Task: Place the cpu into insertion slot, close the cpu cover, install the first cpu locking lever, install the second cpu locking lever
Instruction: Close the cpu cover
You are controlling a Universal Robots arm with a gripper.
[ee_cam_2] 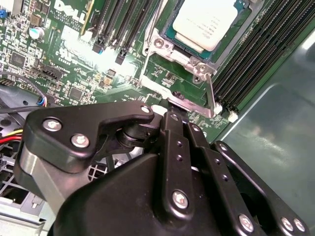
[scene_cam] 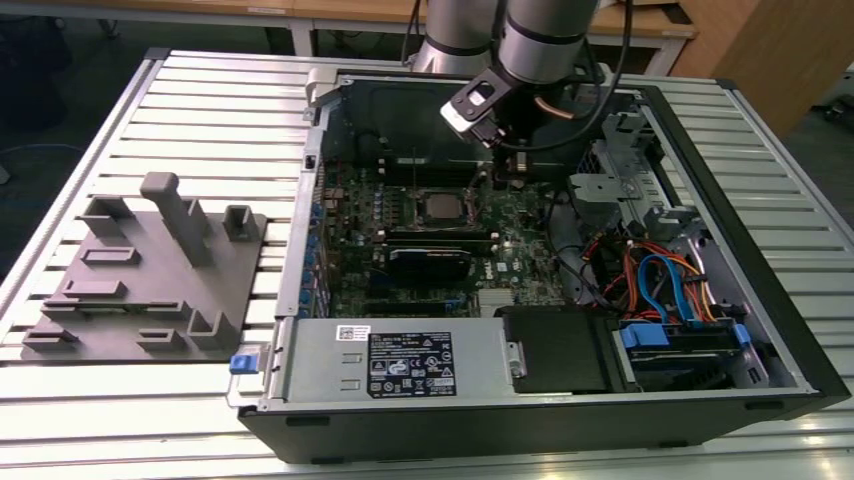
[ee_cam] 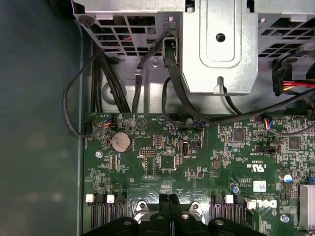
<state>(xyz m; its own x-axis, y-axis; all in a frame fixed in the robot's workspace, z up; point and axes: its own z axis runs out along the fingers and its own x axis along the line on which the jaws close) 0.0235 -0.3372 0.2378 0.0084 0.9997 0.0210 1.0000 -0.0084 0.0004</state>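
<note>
Gripper (ee_cam_2: pixel 173 114) clenched | tip apparently touching locking lever (ee_cam_2: pixel 210 91) | cpu (ee_cam_2: pixel 204 22) seated in insertion slot (ee_cam_2: pixel 172 51)

Grey fixture block (scene_cam: pixel 147 270) beside computer case (scene_cam: pixel 534 432)

A robotics lab or workshop: a slatted metal table (scene_cam: pixel 200 110) carries an opened desktop computer case (scene_cam: pixel 534 420) and a grey moulded parts holder (scene_cam: pixel 147 290). A robot arm (scene_cam: pixel 534 30) hangs over the case, and wooden desks (scene_cam: pixel 347 12) stand behind.
</note>
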